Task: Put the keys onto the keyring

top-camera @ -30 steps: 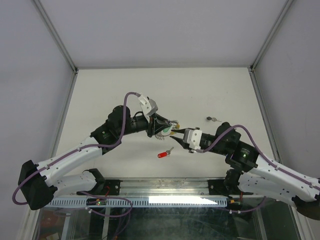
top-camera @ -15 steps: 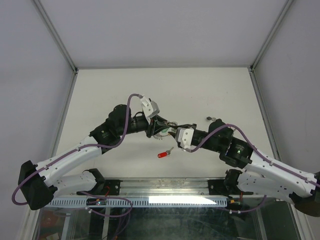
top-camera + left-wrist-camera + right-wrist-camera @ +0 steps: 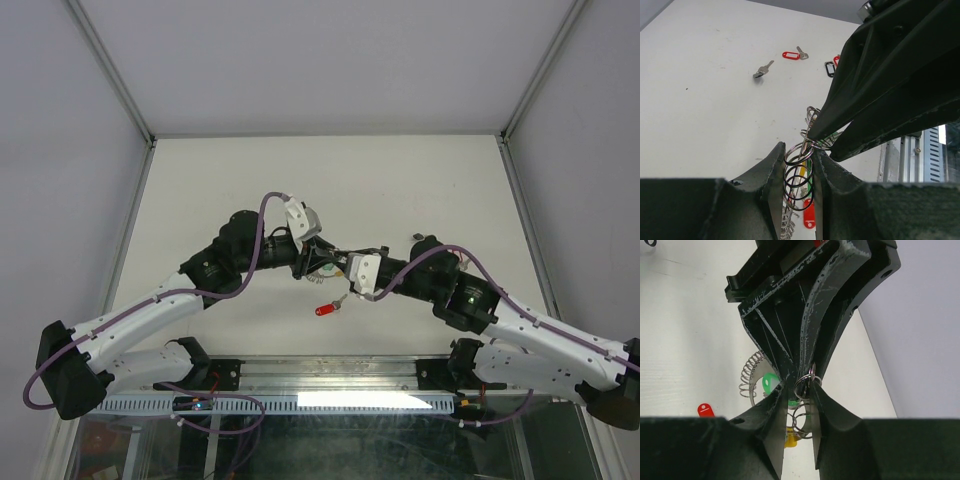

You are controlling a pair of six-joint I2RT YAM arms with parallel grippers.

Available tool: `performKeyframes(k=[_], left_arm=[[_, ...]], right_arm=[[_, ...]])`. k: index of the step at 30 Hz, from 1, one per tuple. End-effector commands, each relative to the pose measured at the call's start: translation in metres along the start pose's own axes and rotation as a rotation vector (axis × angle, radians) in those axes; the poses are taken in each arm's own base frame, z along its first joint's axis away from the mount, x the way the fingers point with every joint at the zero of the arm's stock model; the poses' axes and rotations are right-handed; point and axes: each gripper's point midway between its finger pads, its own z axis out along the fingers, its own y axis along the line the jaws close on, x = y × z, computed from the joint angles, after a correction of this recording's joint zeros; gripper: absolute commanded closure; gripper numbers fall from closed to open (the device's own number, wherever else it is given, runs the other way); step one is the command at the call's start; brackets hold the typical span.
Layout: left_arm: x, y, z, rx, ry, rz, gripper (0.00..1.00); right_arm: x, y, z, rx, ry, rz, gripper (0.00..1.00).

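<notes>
keyring [image 3: 799, 175] is held above the bench [image 3: 220, 190] near its middle. its dark coils are squeezed between the fingers of the left pincer [image 3: 799, 152], which is clamped on it. the right pincer [image 3: 812, 136] meets it from the opposite side, tip to tip. its jaws are narrowed onto what looks like a small silver ring [image 3: 804, 387] at the top of the coils, though it is hard to tell whether that ring belongs to a key or to the keyring itself. a green tag [image 3: 771, 382] and a yellow tag [image 3: 790, 439] hang just under the grip. on the bench lie a red-tagged key [image 3: 326, 309] near the arm bases and a key with a dark piece at its head. beyond that key, a far red-tagged key [image 3: 792, 55] lies beside a black tag [image 3: 830, 68].
</notes>
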Motion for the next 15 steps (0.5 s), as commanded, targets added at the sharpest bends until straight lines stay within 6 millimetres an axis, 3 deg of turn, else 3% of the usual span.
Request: performKeyframes(k=[1,15], left_arm=[[-0.0493,-0.0104,-0.0073,0.034,-0.126,0.082,1.00],[-0.0522,-0.0124,-0.0097,0.034,-0.132,0.104,1.00]], right_arm=[[-0.0296,-0.0175,0.0007,0.044,-0.081,0.000,0.74],[-0.0243,-0.0117,0.0047,0.026,-0.063,0.053,0.94]])
